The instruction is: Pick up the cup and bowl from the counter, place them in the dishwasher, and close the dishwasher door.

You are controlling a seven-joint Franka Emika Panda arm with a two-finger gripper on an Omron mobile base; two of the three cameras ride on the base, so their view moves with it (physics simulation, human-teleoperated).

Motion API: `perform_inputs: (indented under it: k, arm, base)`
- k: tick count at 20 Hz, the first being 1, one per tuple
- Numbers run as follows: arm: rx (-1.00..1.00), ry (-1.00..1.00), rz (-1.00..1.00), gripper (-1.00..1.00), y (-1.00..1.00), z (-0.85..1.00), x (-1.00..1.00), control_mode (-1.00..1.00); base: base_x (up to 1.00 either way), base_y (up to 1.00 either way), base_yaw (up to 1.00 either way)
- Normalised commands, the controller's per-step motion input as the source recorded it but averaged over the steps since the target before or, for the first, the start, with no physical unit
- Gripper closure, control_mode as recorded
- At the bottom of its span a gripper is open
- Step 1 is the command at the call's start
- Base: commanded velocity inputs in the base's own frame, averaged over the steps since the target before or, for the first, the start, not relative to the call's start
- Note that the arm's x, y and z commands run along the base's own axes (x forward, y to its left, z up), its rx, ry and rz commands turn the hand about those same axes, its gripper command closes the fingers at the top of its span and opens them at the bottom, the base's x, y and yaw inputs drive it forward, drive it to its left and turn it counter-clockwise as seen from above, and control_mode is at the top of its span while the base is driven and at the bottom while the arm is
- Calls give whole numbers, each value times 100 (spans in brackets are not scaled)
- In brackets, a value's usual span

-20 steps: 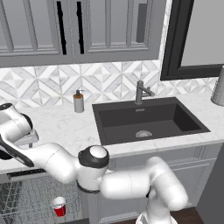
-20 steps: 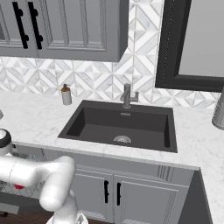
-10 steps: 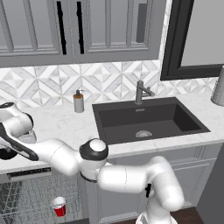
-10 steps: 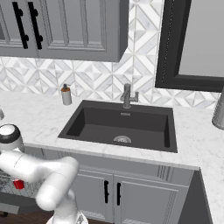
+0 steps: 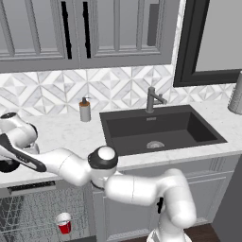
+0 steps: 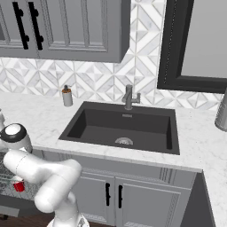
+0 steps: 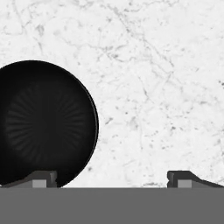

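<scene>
My two-finger gripper stands wide open above the white marble-look counter, holding nothing. The glossy round black bowl lies under my left fingertip. The red tapered cup sits below, in the dishwasher's grey wire rack.

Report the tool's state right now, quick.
Tool: open, holding nothing; one fingertip overlaps the edge of the shallow round glossy black bowl on the white marble-look counter.
</scene>
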Motion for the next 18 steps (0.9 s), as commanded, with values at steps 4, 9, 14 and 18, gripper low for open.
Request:
perform_inputs:
  k: [4,9,14,18]
  arm:
    - [-2,0,-19,-100,6,-4,14,-100]
    - [-1,0,-20,-100,4,0,23,-100]
    - [0,1,-15,-100,12,-3,14,-100]
    - [0,6,-3,-100,32,-7,21,-100]
  base:
    - [0,0,0]
    - [0,0,0]
    - [0,0,0]
    - [0,0,0]
